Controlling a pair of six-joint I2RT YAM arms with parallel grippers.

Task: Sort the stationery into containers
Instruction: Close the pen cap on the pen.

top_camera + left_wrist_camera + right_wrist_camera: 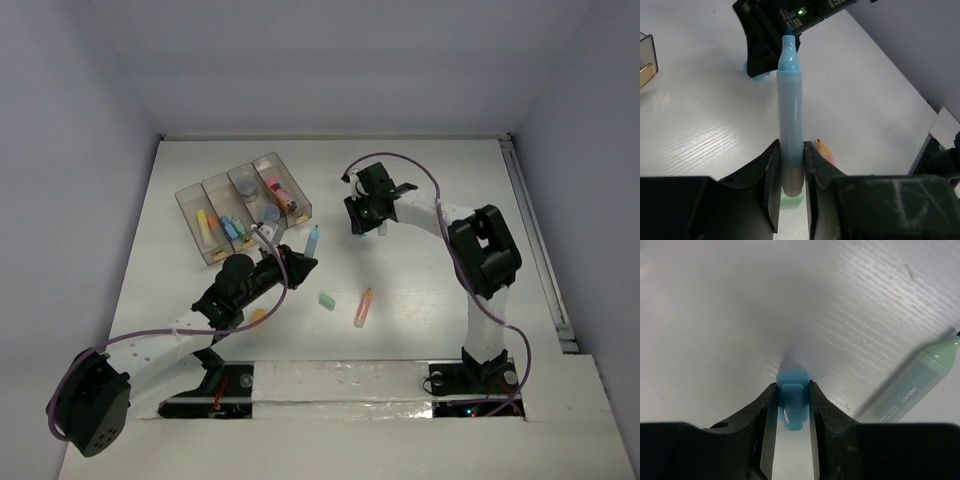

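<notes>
Now the left gripper is pinching a blue marker upright just right of the tray, while the right gripper, farther right of the tray, is squeezing a small blue piece beside a green pen showing "deli".

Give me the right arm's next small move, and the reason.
Probably lift the blue cap straight up off the table. The right gripper has its jaws against both sides of it, and the left gripper holds the uncapped blue marker nearby, tip pointing that way, so the cap looks meant for that tip.
</notes>
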